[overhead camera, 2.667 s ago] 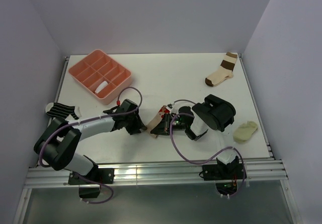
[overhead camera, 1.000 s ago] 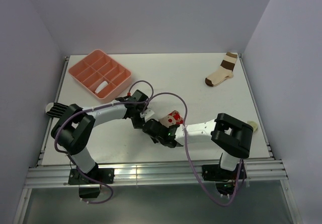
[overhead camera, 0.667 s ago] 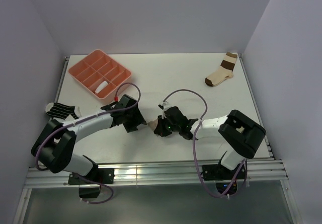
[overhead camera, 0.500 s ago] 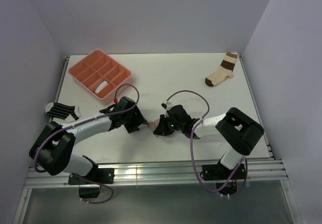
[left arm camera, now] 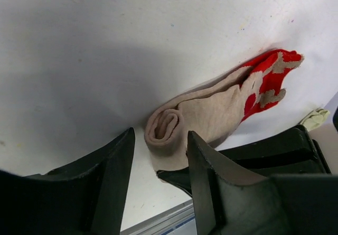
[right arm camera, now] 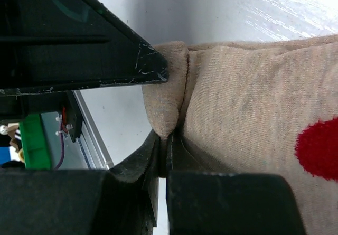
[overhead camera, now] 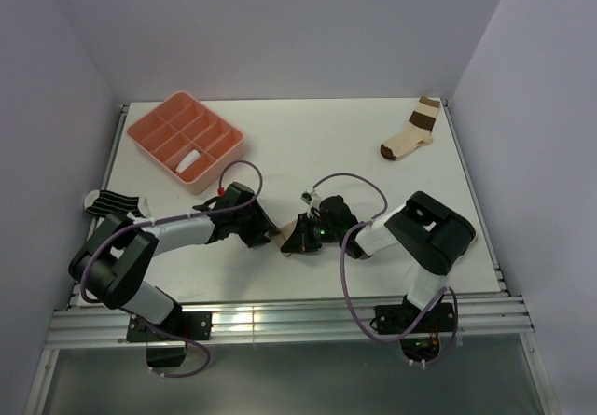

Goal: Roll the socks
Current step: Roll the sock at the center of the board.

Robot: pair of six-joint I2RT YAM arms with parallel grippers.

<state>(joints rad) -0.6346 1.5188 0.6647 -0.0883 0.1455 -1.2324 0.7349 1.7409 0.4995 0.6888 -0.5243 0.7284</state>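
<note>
The tan sock [left arm camera: 211,113] is lying on the white table [overhead camera: 326,145] near its middle, between the two grippers. The right gripper [right arm camera: 163,150] is clamping a fold of fabric at the sock's rolled end. The left gripper [left arm camera: 159,140] is straddling that same roll with its jaws apart, one fingertip touching the roll in the right wrist view.

A second ago the sock's red end was sitting raised at the right gripper and showing clearly from above. Now the sock is lying low and the overhead view is showing hardly any red.

The sock is curling into a tight spiral at one end. Its flat tan body is running out to a red end with tan patches.

The black-and-white striped sock [overhead camera: 104,200] is lying at the table's left edge, well apart.
</note>
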